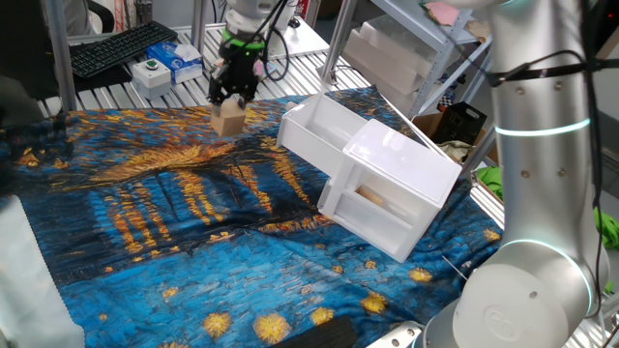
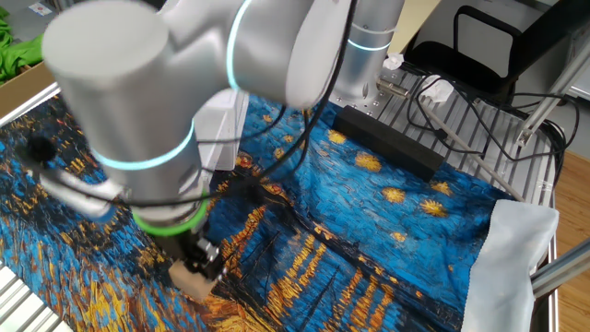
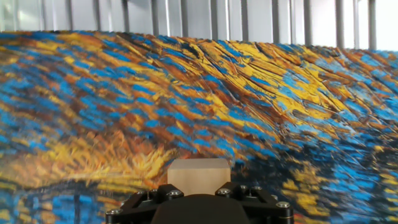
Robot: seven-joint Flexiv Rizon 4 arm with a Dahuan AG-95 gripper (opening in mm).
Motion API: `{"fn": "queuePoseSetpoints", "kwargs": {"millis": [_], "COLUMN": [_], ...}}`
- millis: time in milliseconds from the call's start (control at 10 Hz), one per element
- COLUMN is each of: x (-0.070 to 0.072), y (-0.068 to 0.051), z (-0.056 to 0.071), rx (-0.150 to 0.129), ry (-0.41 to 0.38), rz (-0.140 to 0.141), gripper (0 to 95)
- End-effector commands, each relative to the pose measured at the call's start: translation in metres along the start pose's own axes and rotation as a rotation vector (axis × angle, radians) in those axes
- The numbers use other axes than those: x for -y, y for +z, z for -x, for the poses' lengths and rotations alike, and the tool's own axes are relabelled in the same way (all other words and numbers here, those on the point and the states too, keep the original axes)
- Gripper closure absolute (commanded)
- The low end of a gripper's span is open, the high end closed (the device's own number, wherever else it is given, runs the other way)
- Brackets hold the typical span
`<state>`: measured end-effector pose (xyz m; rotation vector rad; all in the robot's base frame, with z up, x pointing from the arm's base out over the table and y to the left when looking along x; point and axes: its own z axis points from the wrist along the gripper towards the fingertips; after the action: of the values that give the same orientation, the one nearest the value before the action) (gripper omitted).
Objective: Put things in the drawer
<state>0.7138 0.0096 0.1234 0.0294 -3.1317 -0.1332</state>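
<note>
A small tan wooden block (image 1: 229, 119) is held between my gripper's (image 1: 231, 101) black fingers at the back middle of the painted cloth. Whether it touches the cloth I cannot tell. In the hand view the block (image 3: 199, 172) fills the gap between the fingers (image 3: 239, 190). From the other side the block (image 2: 192, 280) shows just under the gripper (image 2: 203, 265). The drawer (image 1: 311, 132), a shallow white tray, is pulled out of the white cabinet (image 1: 406, 159) to the right of the gripper, and nothing shows inside it.
A lower drawer with a see-through front (image 1: 379, 206) sits under the tray, with something tan inside. A keyboard (image 1: 121, 46) and a small box (image 1: 155, 72) lie behind the cloth. My own arm (image 1: 542, 193) stands at the right. A black bar (image 2: 387, 140) lies on the cloth's edge.
</note>
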Motion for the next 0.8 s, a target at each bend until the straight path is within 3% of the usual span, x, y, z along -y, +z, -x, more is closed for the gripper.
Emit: {"fn": "queuePoseSetpoints", "kwargs": {"millis": [100, 400, 800], "x": [0.005, 0.007, 0.015], "y": [-0.012, -0.03, -0.047], "z": [-0.004, -0.011, -0.021], "rx": [-0.005, -0.003, -0.002], "ry": [-0.049, -0.099, -0.14], "rz": [-0.015, -0.049, -0.052], "gripper": [95.0, 95.0, 95.0]}}
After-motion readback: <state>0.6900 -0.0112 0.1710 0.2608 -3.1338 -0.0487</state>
